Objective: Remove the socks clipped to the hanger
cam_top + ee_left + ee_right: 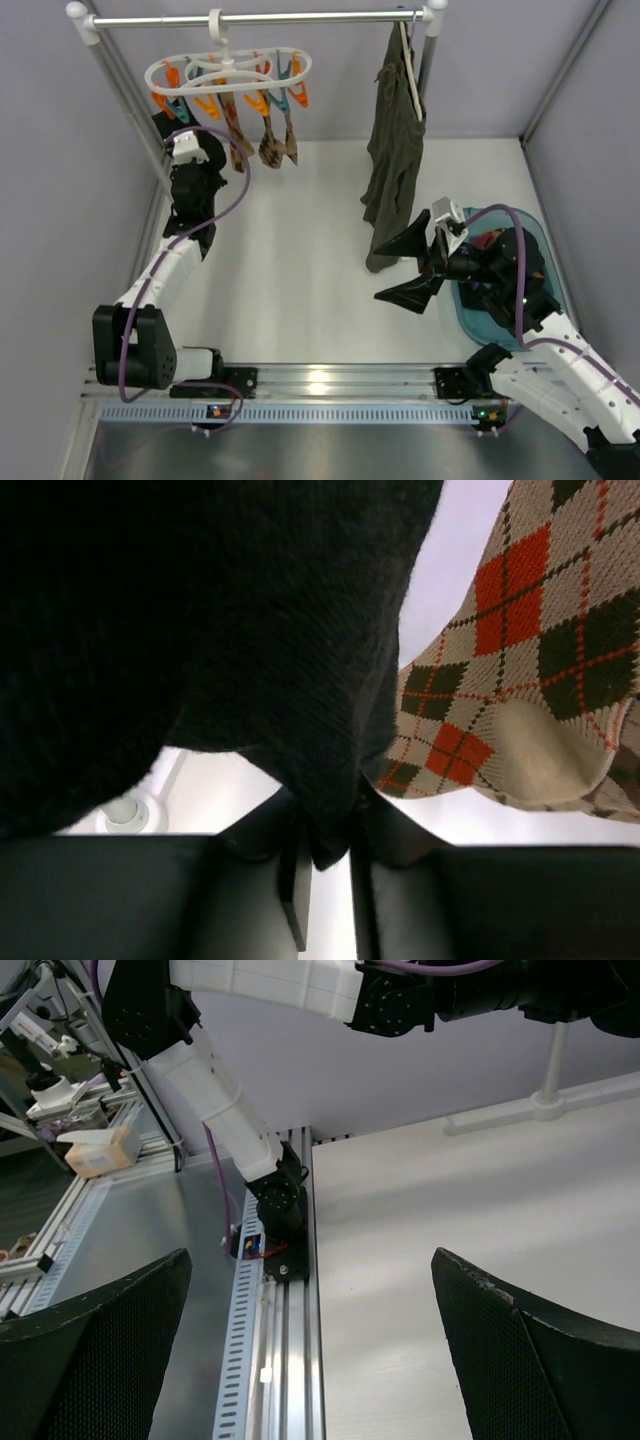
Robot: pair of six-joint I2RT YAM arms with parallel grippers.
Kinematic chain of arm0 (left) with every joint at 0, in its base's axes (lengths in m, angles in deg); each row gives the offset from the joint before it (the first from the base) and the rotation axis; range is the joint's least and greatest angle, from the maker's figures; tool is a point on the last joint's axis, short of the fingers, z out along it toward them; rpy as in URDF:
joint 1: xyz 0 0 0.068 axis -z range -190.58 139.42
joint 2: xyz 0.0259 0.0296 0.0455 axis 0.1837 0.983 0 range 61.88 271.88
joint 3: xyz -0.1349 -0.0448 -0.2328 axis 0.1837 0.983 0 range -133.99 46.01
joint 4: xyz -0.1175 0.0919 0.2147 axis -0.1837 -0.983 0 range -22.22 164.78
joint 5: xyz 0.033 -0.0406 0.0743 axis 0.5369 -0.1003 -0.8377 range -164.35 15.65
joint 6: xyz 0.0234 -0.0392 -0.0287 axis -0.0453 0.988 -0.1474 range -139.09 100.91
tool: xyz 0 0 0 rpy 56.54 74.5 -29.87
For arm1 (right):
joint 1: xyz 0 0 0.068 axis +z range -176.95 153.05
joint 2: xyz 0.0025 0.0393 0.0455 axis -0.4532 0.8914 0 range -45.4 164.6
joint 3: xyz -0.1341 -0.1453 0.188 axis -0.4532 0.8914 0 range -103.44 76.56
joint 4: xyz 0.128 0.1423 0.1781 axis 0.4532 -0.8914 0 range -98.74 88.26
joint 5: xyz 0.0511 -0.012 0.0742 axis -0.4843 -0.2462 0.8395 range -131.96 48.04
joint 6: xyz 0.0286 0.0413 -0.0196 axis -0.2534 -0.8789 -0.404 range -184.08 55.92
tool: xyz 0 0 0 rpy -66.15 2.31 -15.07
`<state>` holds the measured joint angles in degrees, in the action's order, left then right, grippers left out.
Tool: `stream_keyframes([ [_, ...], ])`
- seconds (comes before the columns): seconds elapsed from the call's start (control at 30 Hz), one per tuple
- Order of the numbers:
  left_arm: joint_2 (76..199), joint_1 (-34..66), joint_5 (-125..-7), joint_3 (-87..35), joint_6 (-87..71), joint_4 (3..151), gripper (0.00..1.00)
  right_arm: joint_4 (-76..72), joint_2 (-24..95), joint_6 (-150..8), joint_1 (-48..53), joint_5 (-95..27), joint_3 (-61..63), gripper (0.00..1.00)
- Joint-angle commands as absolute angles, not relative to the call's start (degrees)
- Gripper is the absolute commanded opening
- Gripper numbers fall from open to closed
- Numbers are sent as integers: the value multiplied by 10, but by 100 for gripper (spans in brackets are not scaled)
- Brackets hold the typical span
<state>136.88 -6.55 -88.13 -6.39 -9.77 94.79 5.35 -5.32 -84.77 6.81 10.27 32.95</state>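
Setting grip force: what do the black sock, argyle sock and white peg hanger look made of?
Black sock: soft knit, matte, fine ribs and a fuzzy edge. Tan-and-red argyle sock: knit yarn, visible stitch rows. White oval peg hanger: probably rigid plastic, smooth moulded look.

The bare middle of the table [290, 280] gives open passage. The hanging olive garment [392, 170] blocks the right centre, and the rack post [130, 100] crowds the far left. The argyle socks [270, 140] hang just beside the left gripper [325, 865], and a black sock [200, 630], pinched in it, fills the room ahead.
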Motion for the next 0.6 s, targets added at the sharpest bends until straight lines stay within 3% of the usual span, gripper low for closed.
stream_keyframes([
  [0.0, 1377, -70, -882, -83, -98, 1024, 20, 90, -37, -831, 85, 96, 299, 99],
  [0.07, 1373, -69, -895, -75, -79, 1023, 4, 99, -29, -834, 92, 80, 295, 99],
  [0.13, 1356, -68, -899, -66, -70, 1022, 0, 107, -23, -844, 100, 48, 284, 99],
  [0.37, 1275, 3, -1007, -6, -87, 1021, 0, 44, 54, -877, 148, -66, 173, 99],
  [0.57, 1233, 161, -1125, 4, -145, 1020, 0, -54, 135, -856, 195, -183, 21, 99],
])
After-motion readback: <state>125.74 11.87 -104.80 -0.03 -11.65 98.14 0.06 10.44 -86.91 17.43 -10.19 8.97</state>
